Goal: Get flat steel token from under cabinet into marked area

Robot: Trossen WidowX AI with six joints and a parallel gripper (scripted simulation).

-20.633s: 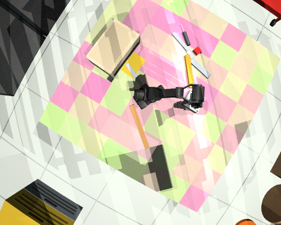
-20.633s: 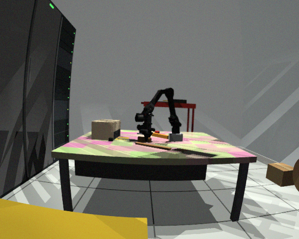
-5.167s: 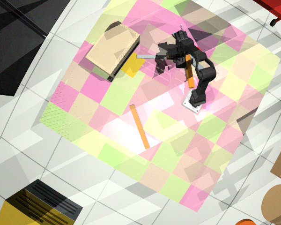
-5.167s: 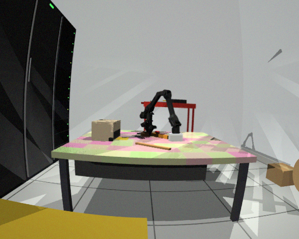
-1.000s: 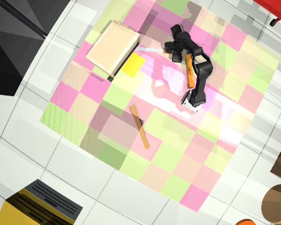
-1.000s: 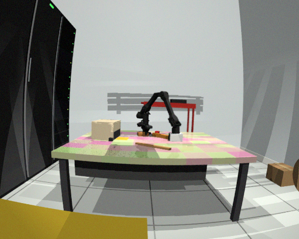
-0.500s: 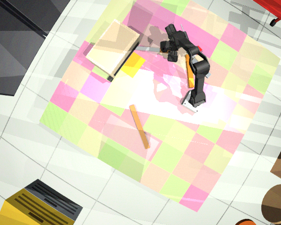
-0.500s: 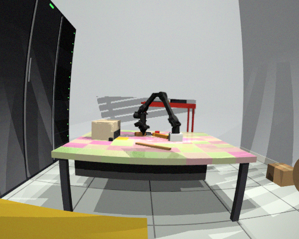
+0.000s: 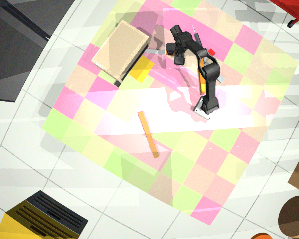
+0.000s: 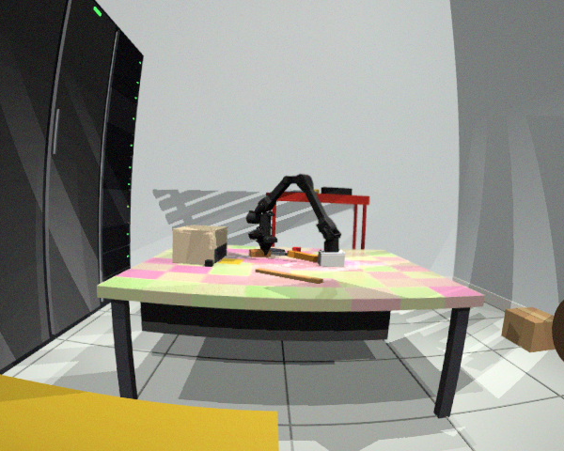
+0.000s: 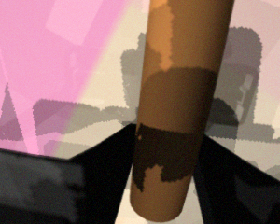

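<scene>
In the wrist view an orange-brown handle fills the centre of the frame, pinched by the end effector. In the top view, a loose orange stick lies mid-frame on the checkered surface. Farther up, a grey rod reaches toward the tan cabinet at upper left, beside the yellow marked area. The token can be seen right of the gripper.

A black jointed robot arm arches over a pink-and-green checkered table, its gripper low beside a tan box-shaped cabinet; a long orange wooden slat lies nearer.
</scene>
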